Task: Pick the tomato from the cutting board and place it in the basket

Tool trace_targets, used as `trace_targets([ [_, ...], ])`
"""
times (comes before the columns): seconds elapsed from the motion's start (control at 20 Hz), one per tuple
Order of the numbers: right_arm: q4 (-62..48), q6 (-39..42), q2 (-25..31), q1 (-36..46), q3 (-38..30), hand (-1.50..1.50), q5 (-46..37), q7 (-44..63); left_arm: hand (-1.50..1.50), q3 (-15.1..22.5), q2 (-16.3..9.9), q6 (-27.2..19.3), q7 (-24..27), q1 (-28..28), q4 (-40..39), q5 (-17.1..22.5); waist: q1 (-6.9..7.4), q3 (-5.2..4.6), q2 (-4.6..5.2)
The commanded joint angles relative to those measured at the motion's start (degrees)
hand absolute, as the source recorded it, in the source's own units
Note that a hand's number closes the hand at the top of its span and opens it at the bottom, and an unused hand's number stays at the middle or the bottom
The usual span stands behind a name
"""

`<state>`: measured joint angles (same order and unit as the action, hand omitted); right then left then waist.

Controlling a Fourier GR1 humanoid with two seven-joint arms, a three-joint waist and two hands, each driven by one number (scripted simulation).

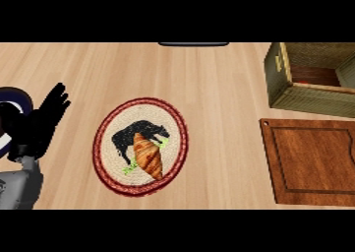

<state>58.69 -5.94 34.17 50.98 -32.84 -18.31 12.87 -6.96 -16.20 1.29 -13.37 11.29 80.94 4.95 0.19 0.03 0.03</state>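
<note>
Your left hand (pixel 36 120) shows at the left edge of the head view, fingers straight and spread, pointing up and to the right, holding nothing. Its grey forearm (pixel 16 184) comes in from the lower left corner. The hand lies over the rim of a dark blue and white plate (pixel 1 98) that is cut off by the left edge of the view. Your right hand does not show anywhere.

Just right of the left hand, near the middle of the wooden counter (pixel 180 74), you have an oval woven mat (pixel 111 128) with a dark red border. A croissant (pixel 149 156) lies on it, golden-brown and tapering at both ends, with bits of green beside it and a black patch behind its upper half.

Further right, at the lower right, sits the brown cutting board (pixel 318 160); its top is bare wood with a groove running round it. Above the board, in the upper right corner, stands the woven basket (pixel 318 98), tilted so you look into its opening. Inside, at the left of its reddish floor, you can see a small orange-red spot, likely the tomato (pixel 302 80), though it is too small to be sure.

A dark flat shape (pixel 193 44) shows at the far edge of the counter, top centre.
</note>
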Motion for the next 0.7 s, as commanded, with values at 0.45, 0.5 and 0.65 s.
trace_targets([
  [0.45, -16.8, 25.7, 21.6, -12.7, -14.9, -1.50, 15.8, -9.2, 0.00, -0.8, -0.2, 0.7, -1.1, -0.1, 1.0, 0.4, -0.32, 0.07, 0.09],
  [0.5, -20.5, 26.6, 22.8, -13.1, -15.7, -1.50, 16.2, -11.6, 0.00, -1.4, -0.6, 1.8, 2.1, -0.5, -1.4, 0.4, -0.06, 0.06, 0.28],
  [0.65, -25.2, 33.0, 28.4, -16.2, -16.4, -1.50, 16.5, -15.3, 0.00, 0.5, 1.4, -1.2, 0.9, 1.6, -1.8, -2.2, -0.22, 0.10, 0.33],
])
